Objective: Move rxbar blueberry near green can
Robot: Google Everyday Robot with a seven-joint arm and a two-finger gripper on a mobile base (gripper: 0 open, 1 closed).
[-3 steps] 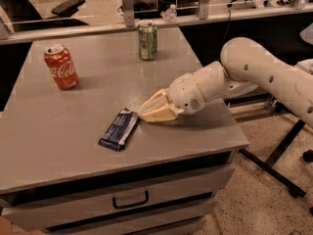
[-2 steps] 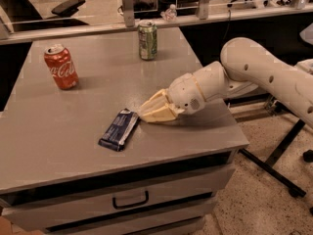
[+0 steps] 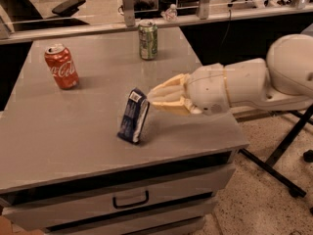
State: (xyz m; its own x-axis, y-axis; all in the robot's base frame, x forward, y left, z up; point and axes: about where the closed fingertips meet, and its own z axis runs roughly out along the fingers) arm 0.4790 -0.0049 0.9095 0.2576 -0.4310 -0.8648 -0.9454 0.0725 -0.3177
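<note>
Seemingly clamped on the rxbar blueberry [image 3: 133, 116], the gripper [image 3: 151, 97] holds its upper end off the table [image 3: 73, 131].

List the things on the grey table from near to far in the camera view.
Dark navy-blue rectangular snack bar wrapper → red Coca-Cola can → pale green and silver drink can. The cream gripper is just right of the wrapper, at similar depth, so unranked.

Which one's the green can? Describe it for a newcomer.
On the grey table, past the cream pincer and the dark blue snack bar wrapper beside it, look to the far edge. The pale green and silver drink can stands upright there; the only other can, left of it, is a red Coca-Cola can.
</note>
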